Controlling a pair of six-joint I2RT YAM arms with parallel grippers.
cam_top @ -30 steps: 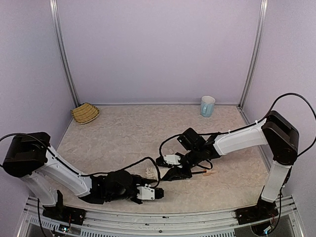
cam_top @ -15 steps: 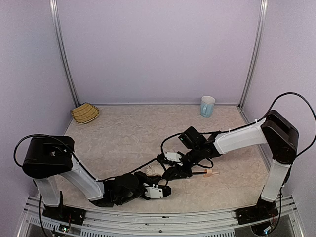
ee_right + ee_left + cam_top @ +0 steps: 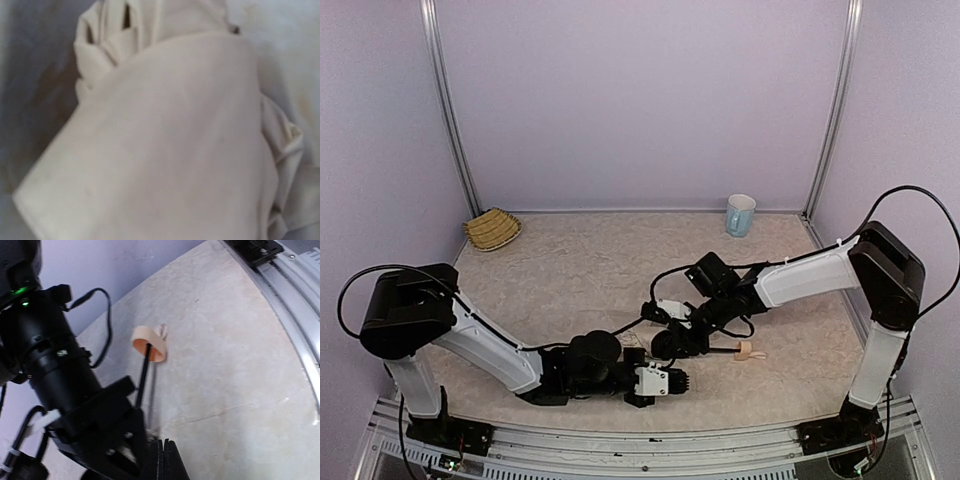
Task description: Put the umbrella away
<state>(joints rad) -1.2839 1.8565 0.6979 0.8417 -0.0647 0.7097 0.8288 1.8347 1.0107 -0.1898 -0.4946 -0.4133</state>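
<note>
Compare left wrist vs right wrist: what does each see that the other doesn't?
Left wrist only: the tan umbrella handle on its black shaft, the right arm, the rail, and the left gripper, shut. Right wrist only: the cream canopy, close up and filling most of the frame, with no fingers visible. Both: only the table.

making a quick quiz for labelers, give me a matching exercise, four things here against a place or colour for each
1 basket
2 mug
3 handle
4 canopy

a pale blue, far right
b cream, filling the right wrist view
c woven, far left corner
d tan, at the end of the black shaft

Pairs: 1-c, 2-a, 3-d, 4-b
</note>
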